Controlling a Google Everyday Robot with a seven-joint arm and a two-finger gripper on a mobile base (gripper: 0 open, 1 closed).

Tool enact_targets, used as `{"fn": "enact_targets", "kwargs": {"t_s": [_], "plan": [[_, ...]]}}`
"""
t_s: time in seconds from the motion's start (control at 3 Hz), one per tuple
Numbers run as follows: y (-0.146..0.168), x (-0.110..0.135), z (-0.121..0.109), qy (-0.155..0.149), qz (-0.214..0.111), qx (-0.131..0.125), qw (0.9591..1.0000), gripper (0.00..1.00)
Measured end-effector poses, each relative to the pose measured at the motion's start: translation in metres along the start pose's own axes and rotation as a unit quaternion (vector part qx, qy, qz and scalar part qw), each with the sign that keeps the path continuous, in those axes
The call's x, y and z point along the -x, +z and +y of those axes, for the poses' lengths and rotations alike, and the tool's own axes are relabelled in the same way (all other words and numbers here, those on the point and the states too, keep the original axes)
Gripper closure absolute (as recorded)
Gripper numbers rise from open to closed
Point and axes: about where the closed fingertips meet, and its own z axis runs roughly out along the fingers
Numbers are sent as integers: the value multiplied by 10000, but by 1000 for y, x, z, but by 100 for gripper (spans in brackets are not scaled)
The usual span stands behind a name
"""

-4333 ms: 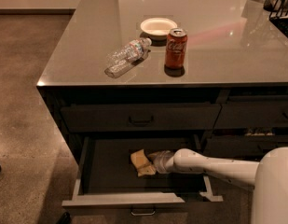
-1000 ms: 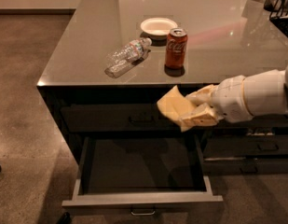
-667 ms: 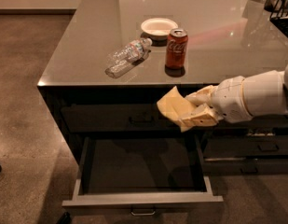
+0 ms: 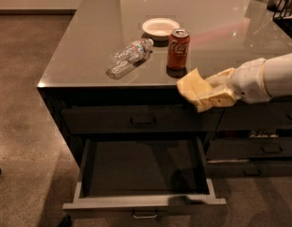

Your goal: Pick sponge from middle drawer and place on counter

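A: Only the one camera view to go through. Where to look for the sponge?

B: Out of the drawer, up in the air at the front edge of the counter, pinched in the gripper. Closed on it from the right, with a hold on the right part only.

A: Above the counter, or in front of it?

B: Hard to tell from this angle. Seems to sit across the thin edge, maybe more in front than above.

A: So, the first danger?

B: Letting go too early. Probably a fall along the cabinet face, down into the open middle drawer right below, or onto the floor.

A: And the second?

B: The soda can, just beside the sponge and directly on the way inward. Easy to knock over by pushing forward too low. After that, maybe rolling into the plastic bottle lying near, or toward the white bowl behind.

A: Anything about the grip itself?

B: Soft material, held at one side. Could bend, or slip out during a quick move. Also possible to catch the counter edge with the lower finger by staying too low.

A: A safer way, then?

B: Probably to lift a little, go inward on the right of the can, over the bare part, and only then open.
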Motion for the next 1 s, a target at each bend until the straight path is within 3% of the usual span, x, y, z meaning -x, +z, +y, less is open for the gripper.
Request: {"fn": "enact_targets", "kwargs": {"t_s": [0.33,0.67,1.0], "plan": [[-16,3,-44,236,-119,-233,9994,100],[-23,19,-93,712,-272,-449,9961,100],[-18,33,-117,1160,-391,-633,9905,100]]}}
